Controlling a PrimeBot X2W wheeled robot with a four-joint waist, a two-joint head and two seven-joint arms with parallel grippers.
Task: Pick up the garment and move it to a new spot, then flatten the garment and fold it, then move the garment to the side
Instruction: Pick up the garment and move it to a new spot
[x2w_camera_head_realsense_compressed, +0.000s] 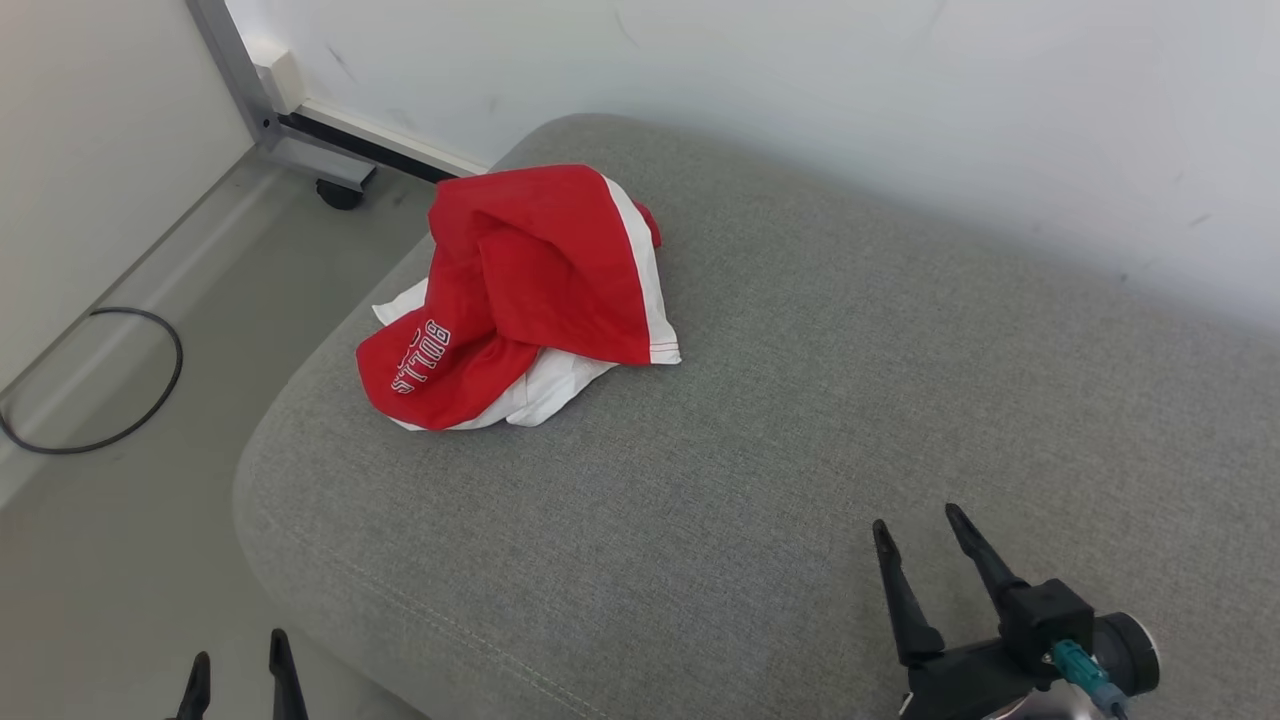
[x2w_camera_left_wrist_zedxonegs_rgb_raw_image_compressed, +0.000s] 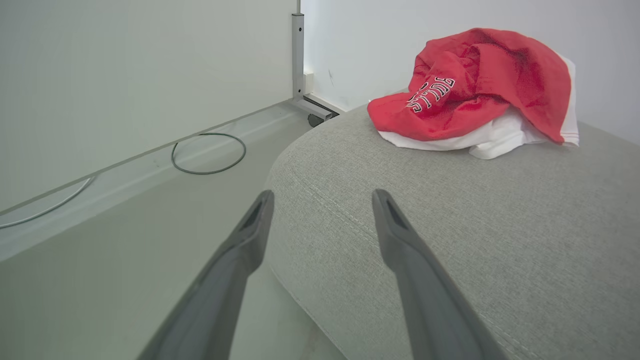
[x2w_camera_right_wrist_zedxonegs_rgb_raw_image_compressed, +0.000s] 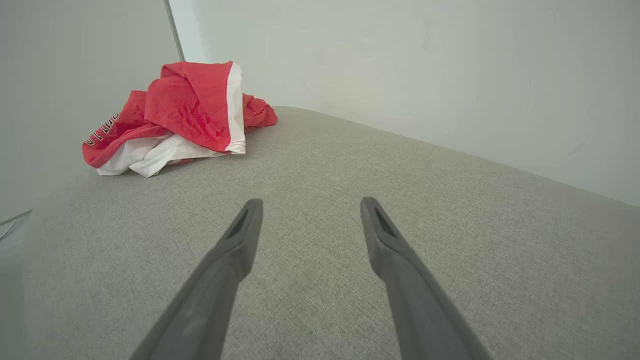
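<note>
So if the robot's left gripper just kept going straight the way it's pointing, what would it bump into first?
Probably the rounded edge of the grey cushion, which lies right ahead of the open left gripper. The crumpled red and white garment sits farther on and off to the right, though depth is hard to judge.

We see a grey upholstered cushion (x2w_camera_head_realsense_compressed: 800, 420) against a white wall (x2w_camera_head_realsense_compressed: 800, 90); beside it, bare floor (x2w_camera_head_realsense_compressed: 120, 560) carries a looped black cable (x2w_camera_head_realsense_compressed: 150, 410); a metal frame leg (x2w_camera_head_realsense_compressed: 235, 85) (on a castor (x2w_camera_head_realsense_compressed: 340, 193)) stands by the corner.
</note>
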